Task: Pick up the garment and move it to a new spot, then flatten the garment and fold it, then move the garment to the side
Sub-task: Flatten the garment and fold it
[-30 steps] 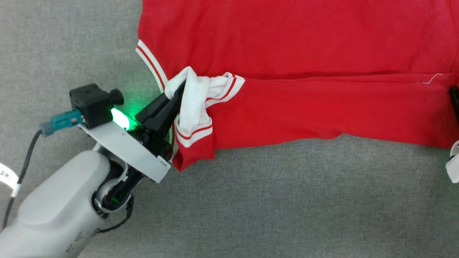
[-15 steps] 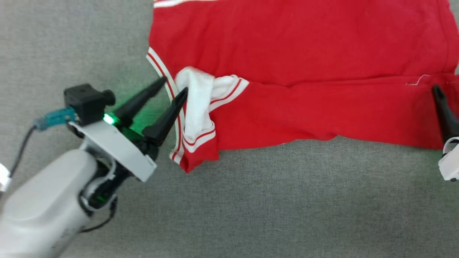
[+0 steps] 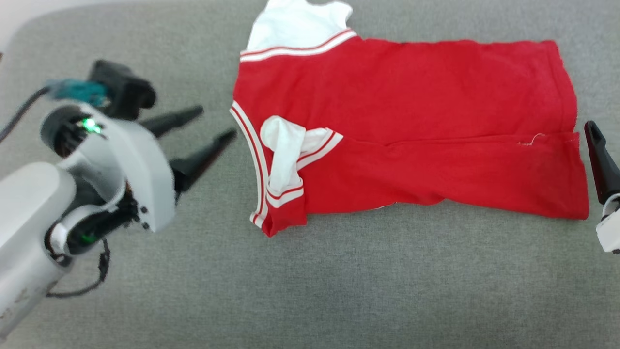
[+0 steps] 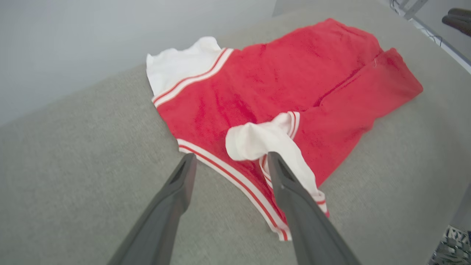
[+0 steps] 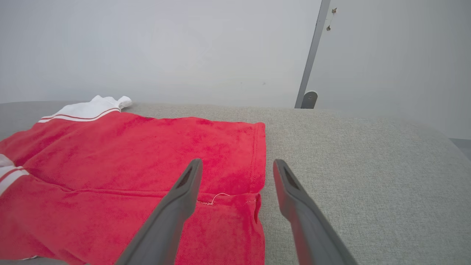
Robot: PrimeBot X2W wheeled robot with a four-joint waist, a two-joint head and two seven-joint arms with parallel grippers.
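Grey cloth covers the counter (image 3: 339, 291), and the garment (image 3: 411, 121) lies on it in the upper middle of the head view. It is red and folded, with its lower strip laid over the rest. A bunched sleeve (image 3: 286, 140), white, sits on its left side, and a flat sleeve (image 3: 295, 24) pokes out at the top. Red and white stripes run down the left edge. The left gripper (image 3: 218, 122) is near that edge, its jaws spread wide and holding nothing. The right gripper (image 5: 237, 162) is at the garment's right edge, with its jaws spread wide and empty too. A pale wall (image 5: 147, 48) and a grey pole (image 5: 312, 55) stand behind.
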